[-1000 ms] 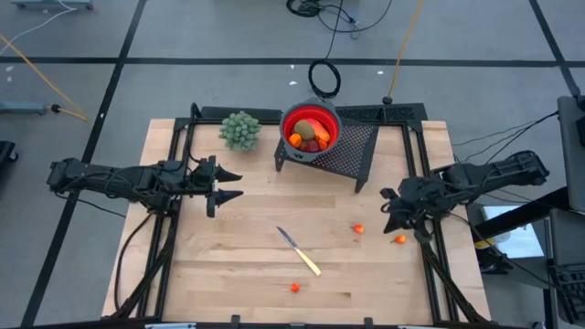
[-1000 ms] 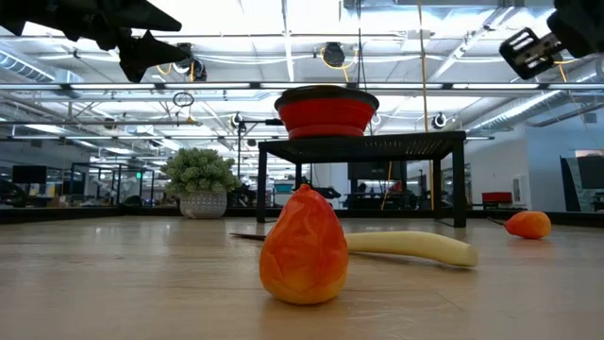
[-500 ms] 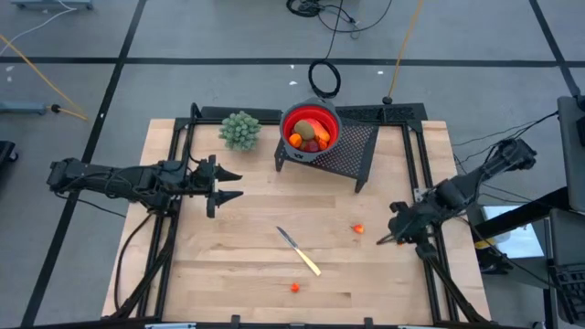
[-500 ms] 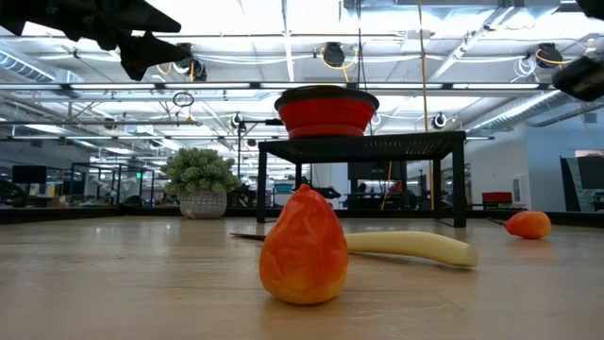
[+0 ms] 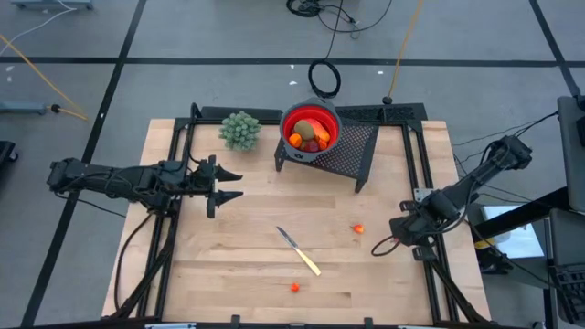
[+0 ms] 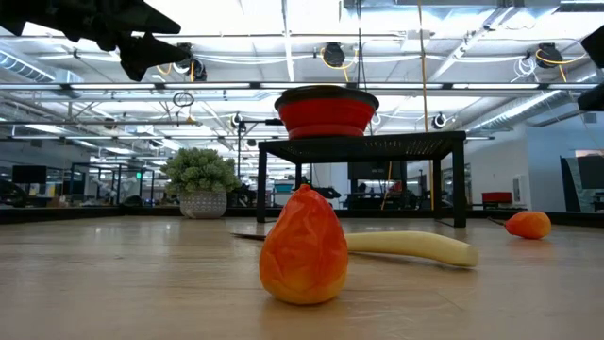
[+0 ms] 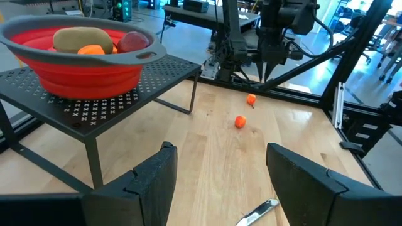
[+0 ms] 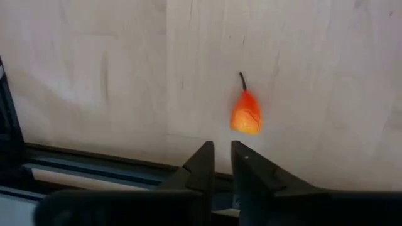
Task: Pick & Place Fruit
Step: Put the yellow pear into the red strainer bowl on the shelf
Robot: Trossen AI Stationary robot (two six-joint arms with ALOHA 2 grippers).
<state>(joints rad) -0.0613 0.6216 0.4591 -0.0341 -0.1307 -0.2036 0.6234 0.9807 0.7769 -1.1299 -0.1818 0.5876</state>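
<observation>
Three orange fruit bits [image 8: 245,114] on table, one with stem pointing away from right hand [image 8: 218,164].

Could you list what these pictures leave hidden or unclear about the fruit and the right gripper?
- High view: the right gripper covers the orange bit beneath it.
- Low view: the red bowl sits above eye level, so its wall hides the fruit inside.
- Left wrist view: the bowl's rim cuts off the lower part of the fruit inside.
- Right wrist view: only the fingertips show.
</observation>
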